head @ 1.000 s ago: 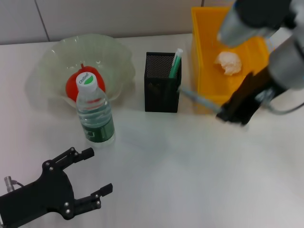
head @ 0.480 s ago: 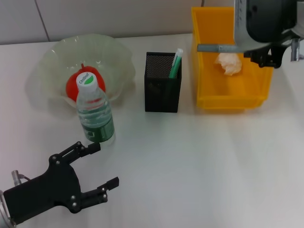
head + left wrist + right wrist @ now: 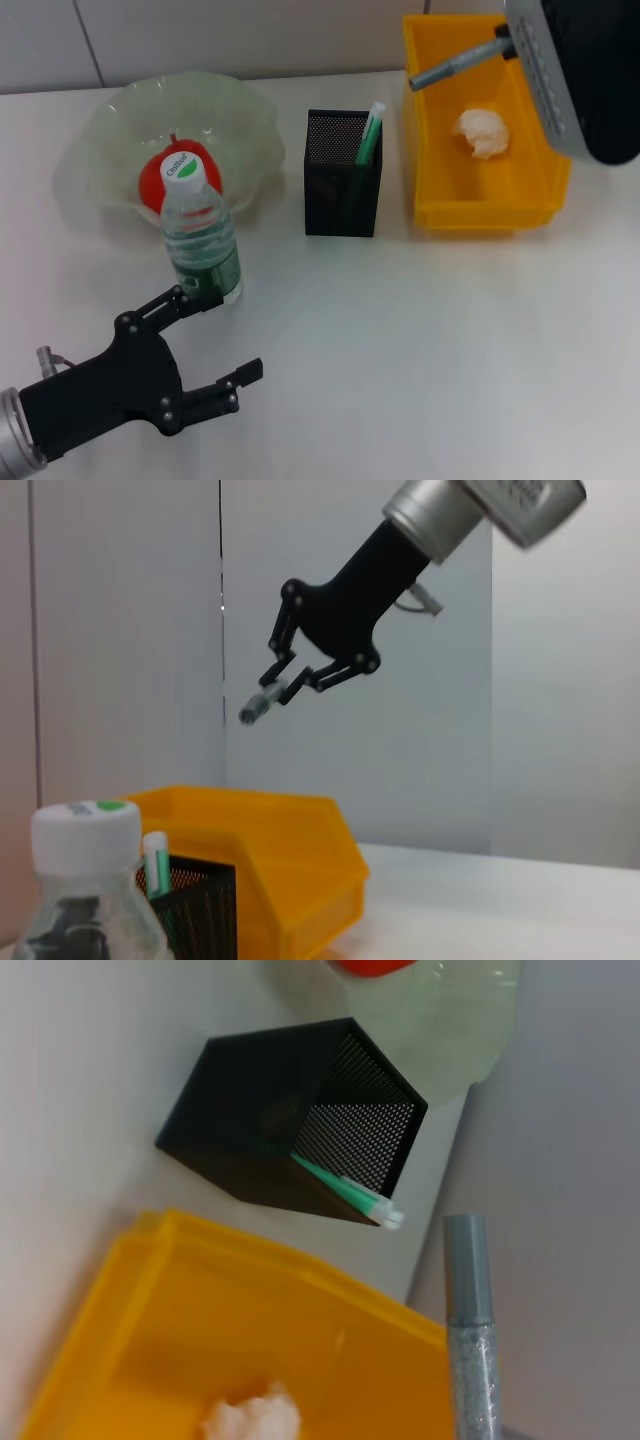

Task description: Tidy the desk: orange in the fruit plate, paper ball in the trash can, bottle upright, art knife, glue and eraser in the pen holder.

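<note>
Sitting in the upper left of the head view, the translucent pale-green fruit plate [image 3: 120, 130] with its wavy scalloped rim is cradling the glossy reddish-orange orange [image 3: 158, 178]. Directly in front of it the clear plastic bottle [image 3: 200, 240] is standing upright on the white desk [image 3: 420, 340], its green label and white cap partly covering the orange. At centre, the square black metal-mesh pen holder [image 3: 342, 187] is holding a green stick with a white tip [image 3: 369, 134] that is leaning against its right wall. To its right, the deep rectangular yellow-orange trash can [image 3: 484, 213] is containing the crumpled white paper ball [image 3: 482, 133].

High in the upper right of the head view, the right gripper [image 3: 300, 680] is hanging above the trash can's far end with its black fingers clamped on a slim grey cylinder, the glue pen [image 3: 455, 68], which is pointing out leftward over the bin's rim. In the lower left, the left gripper [image 3: 215, 345] is hovering over the desk just in front of the bottle, its black fingers spread apart and gripping nothing.
</note>
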Available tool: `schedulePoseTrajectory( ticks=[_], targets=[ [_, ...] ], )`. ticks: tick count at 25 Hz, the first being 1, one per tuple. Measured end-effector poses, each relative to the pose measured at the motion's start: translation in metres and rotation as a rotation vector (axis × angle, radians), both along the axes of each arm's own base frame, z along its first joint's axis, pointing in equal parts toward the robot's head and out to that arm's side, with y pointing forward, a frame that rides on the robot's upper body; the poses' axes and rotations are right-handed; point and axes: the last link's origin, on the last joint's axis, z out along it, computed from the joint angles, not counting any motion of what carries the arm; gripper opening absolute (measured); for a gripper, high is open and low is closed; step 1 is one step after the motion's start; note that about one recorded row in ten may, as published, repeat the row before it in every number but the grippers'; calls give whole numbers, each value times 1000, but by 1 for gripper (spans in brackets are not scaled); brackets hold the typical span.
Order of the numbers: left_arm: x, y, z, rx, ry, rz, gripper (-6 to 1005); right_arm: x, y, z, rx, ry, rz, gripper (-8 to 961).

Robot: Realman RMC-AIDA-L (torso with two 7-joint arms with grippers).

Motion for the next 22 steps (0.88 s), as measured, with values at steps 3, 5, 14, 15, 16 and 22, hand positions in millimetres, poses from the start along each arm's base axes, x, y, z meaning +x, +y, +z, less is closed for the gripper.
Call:
schedulePoseTrajectory(
  ticks=[3,5,14,15,16,22],
  targets=[
    [3,-1,-1,-3,-24,-6,857,0,2,-8,-30,-53,75,144],
    [5,-3,-2,-9,-35,-15,857,-1,5,-13,-49,-86,113,144],
    [7,-4,-4,-19,-45,-14,856,0,27,-31,-113,-244,289,142],
    [7,-4,-4,-19,-45,-14,856,1,30,-34,-116,-252,299,142],
    [6,-5,-5,-24,-50,-5,856,1,32,-36,-119,-262,313,142],
    [6,-4,-6,-23,-54,0,856,3,44,-53,-141,-310,379,144]
  ],
)
